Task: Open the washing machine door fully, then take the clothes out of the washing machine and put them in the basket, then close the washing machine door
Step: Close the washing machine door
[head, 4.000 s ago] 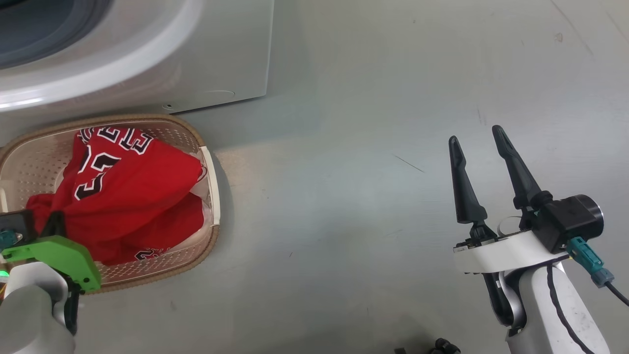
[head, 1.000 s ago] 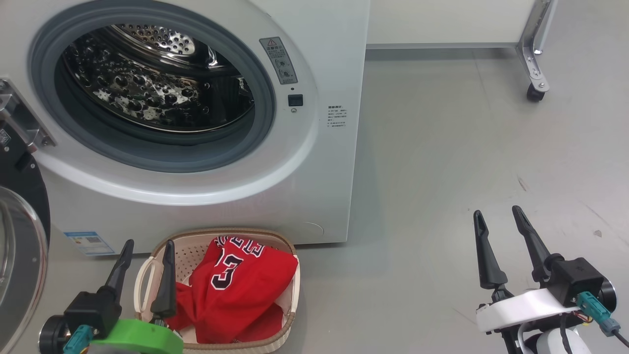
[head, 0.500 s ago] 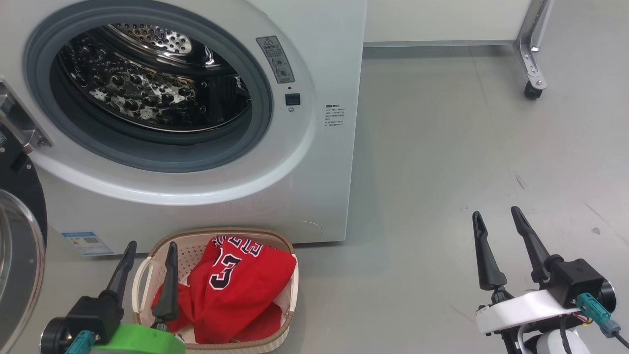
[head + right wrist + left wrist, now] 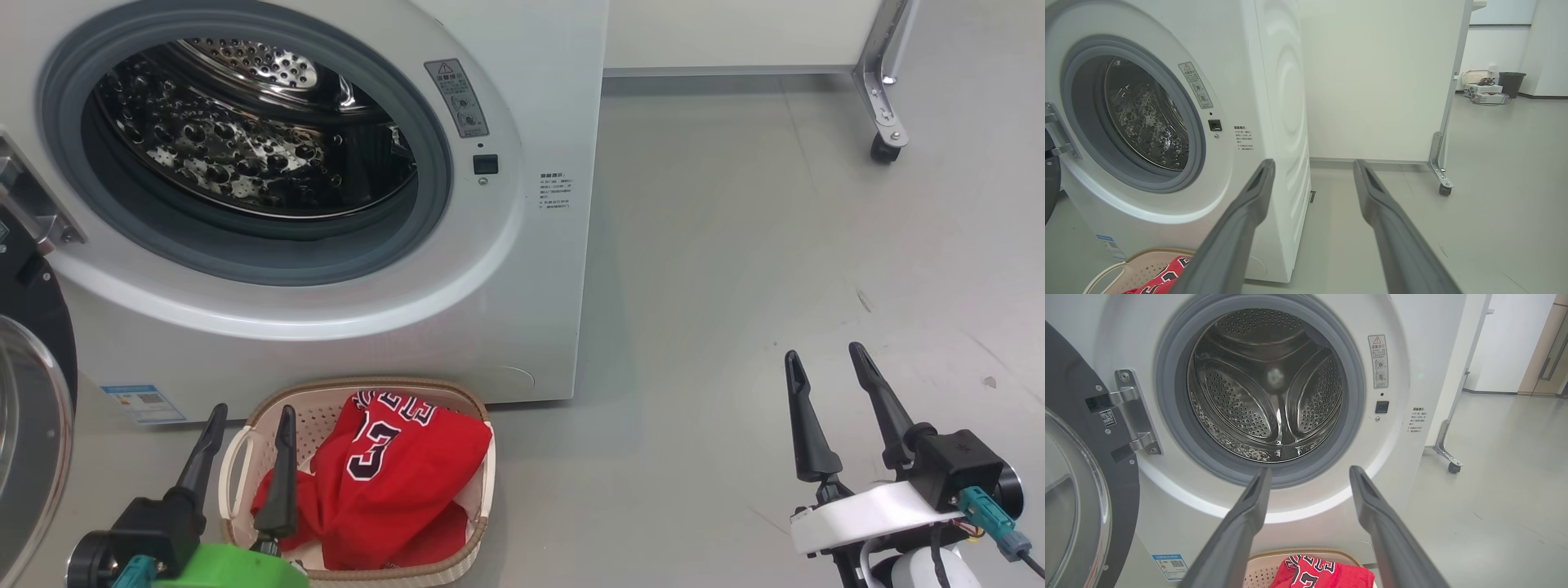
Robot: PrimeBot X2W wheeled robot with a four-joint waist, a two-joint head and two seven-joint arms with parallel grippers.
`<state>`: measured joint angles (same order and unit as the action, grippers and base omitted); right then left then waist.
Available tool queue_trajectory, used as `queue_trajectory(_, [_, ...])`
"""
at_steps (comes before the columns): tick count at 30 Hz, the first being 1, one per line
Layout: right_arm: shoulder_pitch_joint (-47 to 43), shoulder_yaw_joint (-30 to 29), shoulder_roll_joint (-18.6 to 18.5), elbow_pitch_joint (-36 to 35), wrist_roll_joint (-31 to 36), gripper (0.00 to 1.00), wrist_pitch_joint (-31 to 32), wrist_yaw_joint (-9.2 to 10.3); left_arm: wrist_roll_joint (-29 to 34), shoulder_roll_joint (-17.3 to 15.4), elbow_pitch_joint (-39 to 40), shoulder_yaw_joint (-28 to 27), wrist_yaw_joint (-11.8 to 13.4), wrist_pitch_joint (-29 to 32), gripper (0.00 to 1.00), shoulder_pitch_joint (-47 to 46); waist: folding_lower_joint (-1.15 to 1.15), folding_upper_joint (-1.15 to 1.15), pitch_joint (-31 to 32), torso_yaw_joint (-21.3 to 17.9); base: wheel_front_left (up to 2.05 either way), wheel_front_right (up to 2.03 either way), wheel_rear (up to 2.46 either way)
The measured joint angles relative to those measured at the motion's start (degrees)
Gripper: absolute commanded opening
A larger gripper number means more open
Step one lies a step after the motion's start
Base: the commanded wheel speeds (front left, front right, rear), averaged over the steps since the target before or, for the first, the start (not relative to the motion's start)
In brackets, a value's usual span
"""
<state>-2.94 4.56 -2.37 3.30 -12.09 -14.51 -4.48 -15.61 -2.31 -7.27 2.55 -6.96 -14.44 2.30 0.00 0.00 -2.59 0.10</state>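
My left gripper gapes empty; swinging the washing machine door shut may, I think, clip the basket.

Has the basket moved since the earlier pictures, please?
No. The camera shifted; the basket still sits before the washing machine, just inside its right corner.

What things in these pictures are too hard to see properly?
The washing machine door: cut off by the left edge in the left wrist view and the head view.
The blue label: print too small to read in the head view.
The clothes: bunched in the basket, so the number of pieces is unclear; the left end effector covers one edge.
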Motion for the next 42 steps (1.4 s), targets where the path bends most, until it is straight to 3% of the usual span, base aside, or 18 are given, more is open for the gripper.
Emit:
queue_trajectory(23, [0.0, 0.2, 0.0, 0.0, 0.0, 1.0, 0.0, 0.0, -1.4, 0.0, -0.1, 0.3, -0.2, 0.0, 1.0, 0.4, 0.0, 0.0, 0.2, 0.0, -0.14, 0.14, 0.0])
queue_trajectory(42, [-0.1, 0.6, 0.0, 0.1, 0.0, 1.0, 0.0, -0.01, -1.4, 0.0, -0.4, 0.4, -0.2, 0.0, 1.0, 0.4, 0.0, 0.0, 0.5, 0.0, -0.91, 0.91, 0.0])
